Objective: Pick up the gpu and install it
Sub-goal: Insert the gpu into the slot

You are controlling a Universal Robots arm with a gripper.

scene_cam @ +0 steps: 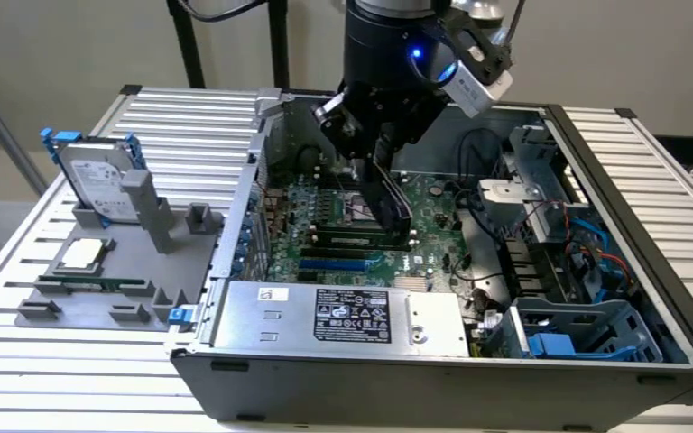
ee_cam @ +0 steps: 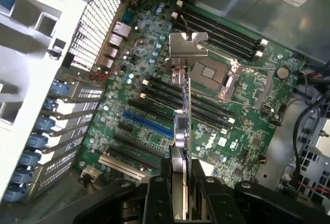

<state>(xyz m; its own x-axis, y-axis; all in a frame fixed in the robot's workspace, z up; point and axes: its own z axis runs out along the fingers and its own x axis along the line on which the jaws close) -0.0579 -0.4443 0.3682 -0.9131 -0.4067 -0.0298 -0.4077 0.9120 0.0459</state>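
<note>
The surface (scene_cam: 33, 361) was one of those ribbed metal ones with a plain pale wall behind it. An open pc case (scene_cam: 443, 388) lay on it on its side, so you looked straight down at the green motherboard (scene_cam: 437, 216). The arm hung over the middle of the case with its end effector (scene_cam: 371, 161) pointing down. The black fingers (ee_cam: 157, 195) were pinched in tight on both flat faces of the gpu (scene_cam: 390, 206), so it definitely had hold of it. The card was held edge-down and a bit slanted over the board, close to the cpu socket (ee_cam: 211, 72) and above the row of dark slots. I honestly couldn't tell if its lower edge was touching anything. From the wrist view you saw the gpu (ee_cam: 183, 126) edge-on, running away from the end effector (ee_cam: 181, 171). Its silver bracket (ee_cam: 186, 46) was at the far end, and the blue slot (ee_cam: 147, 123) sat just off to one side. The power supply (scene_cam: 346, 316) with its black label sat at the near wall of the case. Out on the exterior view's left, well apart from all that, was a gray holder (scene_cam: 82, 311). A silver hard drive (scene_cam: 97, 180) with blue rails stood upright in it, and a square chip (scene_cam: 86, 254) lay flat nearby.
</note>
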